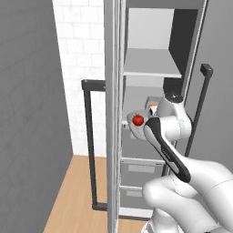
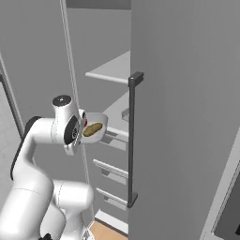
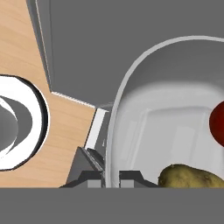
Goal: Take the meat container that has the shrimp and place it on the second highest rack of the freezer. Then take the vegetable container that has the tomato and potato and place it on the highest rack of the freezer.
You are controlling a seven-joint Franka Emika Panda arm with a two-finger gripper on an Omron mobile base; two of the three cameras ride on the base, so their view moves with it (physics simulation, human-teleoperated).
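Observation:
My gripper [image 3: 111, 178] is shut on the rim of the vegetable container [image 3: 144, 131], a wide rounded grey tray holding the potato [image 3: 192, 177] and the red tomato [image 3: 218, 122]. From the right base view, the vegetable container [image 2: 99, 123] with the potato [image 2: 92, 129] hangs just outside the open freezer [image 2: 93, 51], below the highest rack [image 2: 112, 70] and about level with the second rack [image 2: 117, 108]. The tomato [image 1: 138, 120] shows beside my wrist. The meat container [image 1: 152, 103] with an orange bit of shrimp [image 1: 153, 106] sits on the second rack, mostly hidden by my arm.
The freezer door [image 2: 187, 117] stands open on the left with a long black bar handle [image 2: 132, 140]. Another black handle [image 1: 88, 141] hangs on the right. Pale drawers [image 1: 136, 170] fill the freezer's lower part. Wooden floor [image 1: 77, 191] lies below, beside a white tiled wall [image 1: 77, 54].

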